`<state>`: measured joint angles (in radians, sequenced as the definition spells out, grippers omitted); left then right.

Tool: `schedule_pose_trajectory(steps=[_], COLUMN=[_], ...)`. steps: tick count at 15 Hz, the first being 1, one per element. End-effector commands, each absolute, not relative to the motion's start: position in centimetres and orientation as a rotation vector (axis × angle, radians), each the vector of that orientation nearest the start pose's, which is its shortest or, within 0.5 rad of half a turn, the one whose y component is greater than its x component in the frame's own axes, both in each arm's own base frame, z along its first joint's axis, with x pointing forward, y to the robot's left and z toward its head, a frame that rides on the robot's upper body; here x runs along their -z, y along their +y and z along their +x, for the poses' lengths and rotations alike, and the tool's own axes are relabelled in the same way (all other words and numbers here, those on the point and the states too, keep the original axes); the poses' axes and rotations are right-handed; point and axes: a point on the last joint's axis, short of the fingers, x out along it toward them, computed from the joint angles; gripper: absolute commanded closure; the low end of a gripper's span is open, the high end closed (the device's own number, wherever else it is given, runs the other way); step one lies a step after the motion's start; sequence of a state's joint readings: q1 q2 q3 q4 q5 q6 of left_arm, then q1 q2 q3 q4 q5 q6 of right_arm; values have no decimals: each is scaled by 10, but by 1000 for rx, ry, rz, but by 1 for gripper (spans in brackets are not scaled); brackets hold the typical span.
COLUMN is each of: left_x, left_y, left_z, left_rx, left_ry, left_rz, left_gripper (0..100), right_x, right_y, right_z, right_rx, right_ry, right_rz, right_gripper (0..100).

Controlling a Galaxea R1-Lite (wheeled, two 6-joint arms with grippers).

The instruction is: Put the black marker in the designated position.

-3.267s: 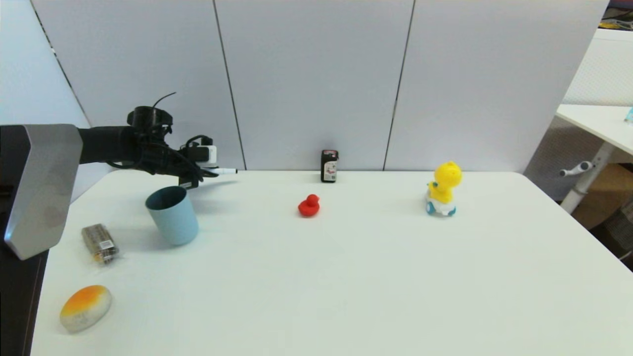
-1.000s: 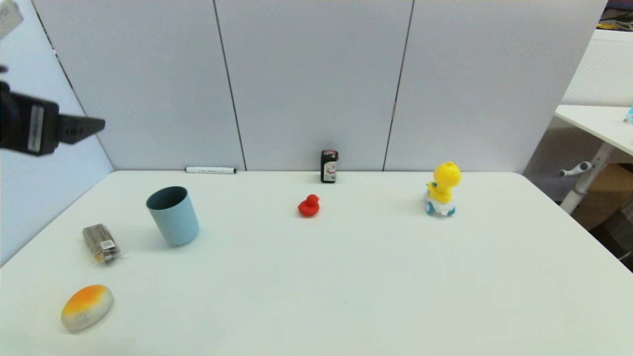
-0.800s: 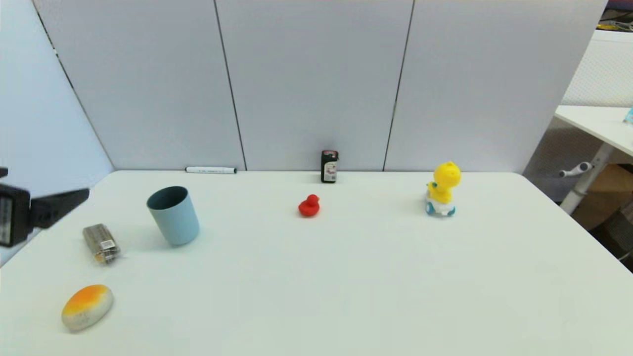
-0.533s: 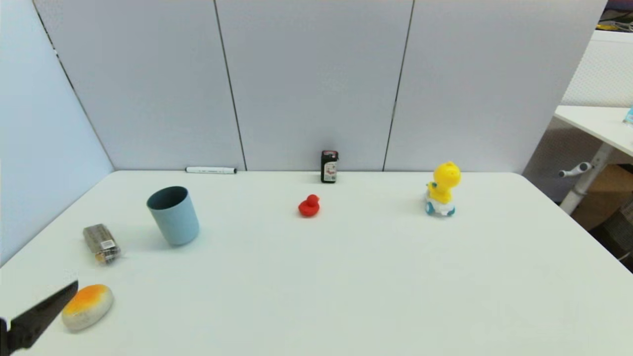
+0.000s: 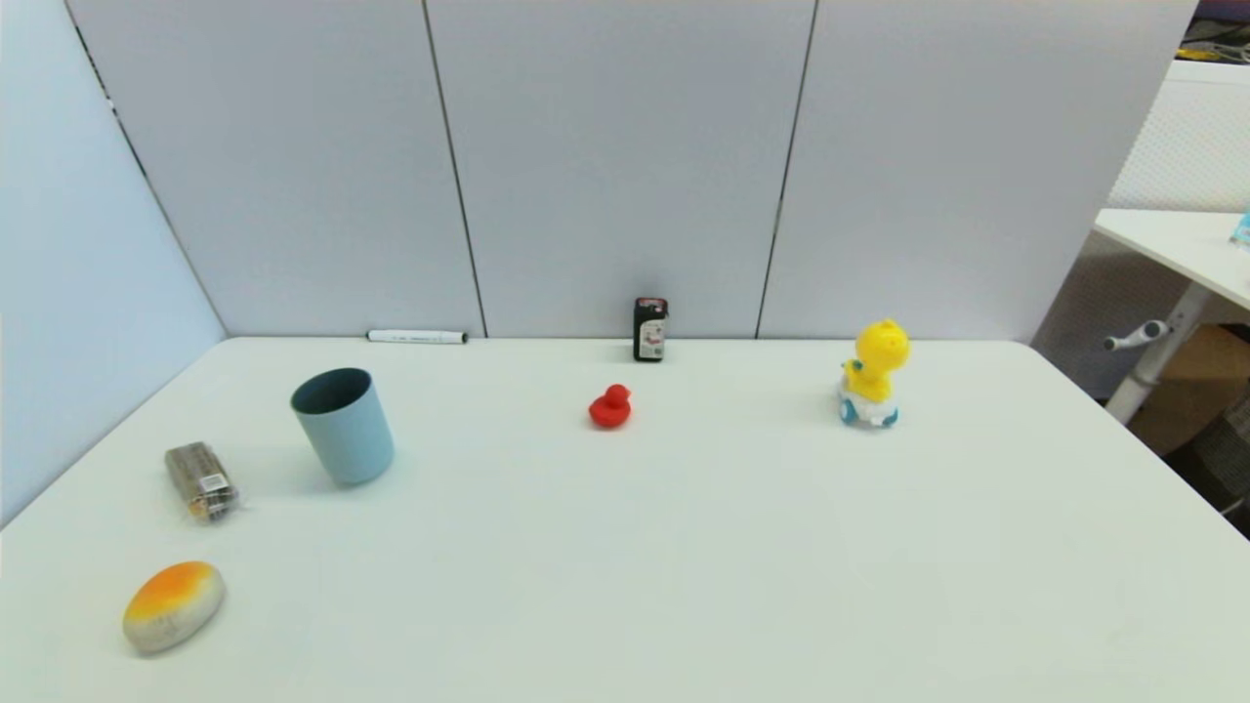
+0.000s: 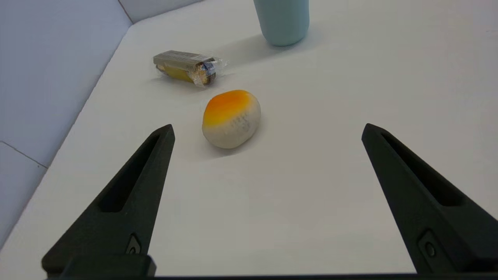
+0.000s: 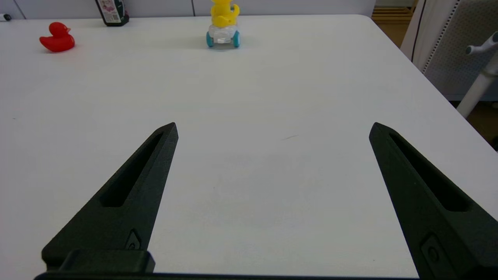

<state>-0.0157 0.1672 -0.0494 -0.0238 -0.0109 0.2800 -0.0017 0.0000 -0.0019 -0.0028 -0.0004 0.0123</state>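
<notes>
The left arm is gone from the head view, where a moment ago its black finger still crossed the lower left corner; the long slim white-barrelled black marker [image 5: 417,337] lies alone, flat along the far edge of the white bench [image 5: 684,547] at about eleven o'clock, its length running parallel to the grey partition wall [image 5: 605,166] and just against its foot. It rests free of any grip, so the placing looks finished and the arm appears to be parked.

The left gripper [image 6: 266,130] hangs low over the near left of the bench with its fingers spread wide and nothing between them, looking toward an orange-and-white oval squishy bun [image 6: 231,118], a clear-wrapped snack bar [image 6: 186,67] and the pale blue plastic cup [image 6: 282,19] beyond. The right gripper [image 7: 272,128] is likewise wide and empty over the near right.

The bench top is smooth, matte and level. A small red rubber duck [image 5: 610,406] sits near twelve o'clock, a small black bottle with a red-white label [image 5: 649,329] behind it at the wall, and a yellow toy duck on blue wheels [image 5: 874,374] at one o'clock. A second white desk [image 5: 1182,244] stands off to the right.
</notes>
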Motion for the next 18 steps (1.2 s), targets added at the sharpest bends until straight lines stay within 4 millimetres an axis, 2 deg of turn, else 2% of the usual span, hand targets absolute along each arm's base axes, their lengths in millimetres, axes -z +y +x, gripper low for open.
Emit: schedule_pose_trajectory(steps=[1,6,18], left_x=[-78,-75,-75], left_y=[-1,0,0], left_z=[-23,-23,-23], left_rx=[65,8,6], left_ry=[-33,3,3], left_rz=[202,12,11], left_gripper=[0,0,0], right_x=[-76,-76,-77], right_y=[0,0,0], right_z=[-23,-23,-23], right_rx=[2,2,2], right_ry=[-2,-5,-6], right_rz=[12,12,11], right_gripper=[0,0,0])
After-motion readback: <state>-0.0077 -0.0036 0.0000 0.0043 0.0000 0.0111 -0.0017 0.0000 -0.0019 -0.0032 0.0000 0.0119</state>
